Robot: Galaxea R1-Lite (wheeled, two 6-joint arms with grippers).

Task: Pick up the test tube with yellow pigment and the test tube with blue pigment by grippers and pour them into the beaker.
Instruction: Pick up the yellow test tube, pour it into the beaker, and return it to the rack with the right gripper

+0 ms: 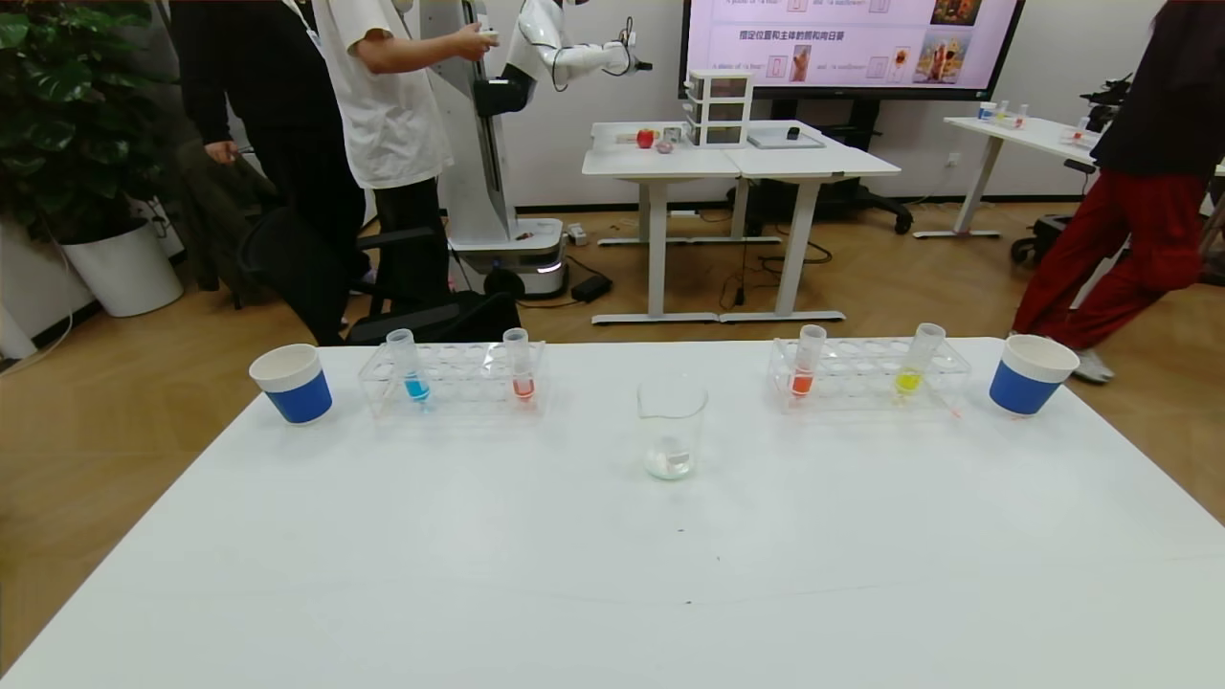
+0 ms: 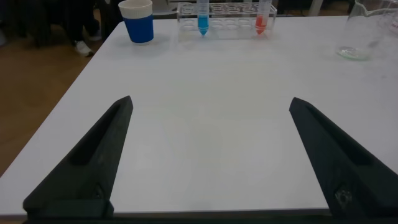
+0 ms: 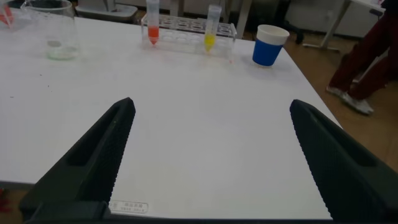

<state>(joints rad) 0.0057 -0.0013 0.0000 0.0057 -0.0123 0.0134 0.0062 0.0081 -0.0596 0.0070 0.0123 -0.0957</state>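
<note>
The blue tube (image 1: pixel 412 366) stands in the left clear rack (image 1: pixel 450 381), with an orange-red tube (image 1: pixel 520 366) beside it. The yellow tube (image 1: pixel 916 362) stands in the right clear rack (image 1: pixel 866 373), with another orange-red tube (image 1: pixel 806 362). The clear beaker (image 1: pixel 671 426) stands between the racks, nearer me. Neither gripper shows in the head view. My left gripper (image 2: pixel 211 106) is open and empty over the near table; the blue tube (image 2: pixel 203 17) is far ahead of it. My right gripper (image 3: pixel 211 107) is open and empty; the yellow tube (image 3: pixel 211 30) is far ahead of it.
A blue-banded paper cup (image 1: pixel 293 384) stands left of the left rack, another (image 1: pixel 1028 374) right of the right rack. The white table (image 1: pixel 612 574) ends just behind the racks. People, another robot and desks are in the room beyond.
</note>
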